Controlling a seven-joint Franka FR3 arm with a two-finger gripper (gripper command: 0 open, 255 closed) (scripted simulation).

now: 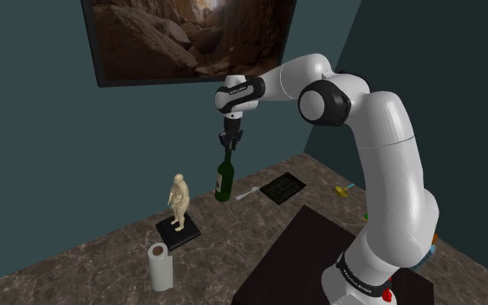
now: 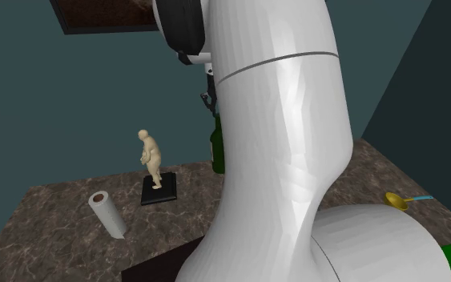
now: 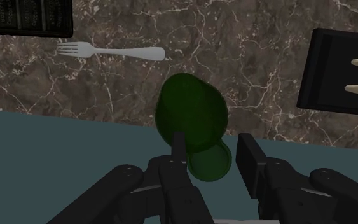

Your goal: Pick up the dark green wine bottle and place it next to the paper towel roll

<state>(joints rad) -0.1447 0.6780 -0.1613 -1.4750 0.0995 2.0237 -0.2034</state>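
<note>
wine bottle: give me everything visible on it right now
The wine bottle is dark green, glossy and slightly see-through like glass, with a slim neck over a wider body. It stands under the gripper, whose fingers are open around the top of the neck. In the shoulder view it sits between the figurine and the fork, near the back wall. Its base rests on the marbled surface.

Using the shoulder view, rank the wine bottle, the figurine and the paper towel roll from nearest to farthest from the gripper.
1. The green wine bottle, directly under the gripper, its neck between the open fingers.
2. The tan figurine, down and left of the bottle.
3. The paper towel roll, upright, lowest and leftmost.
</note>
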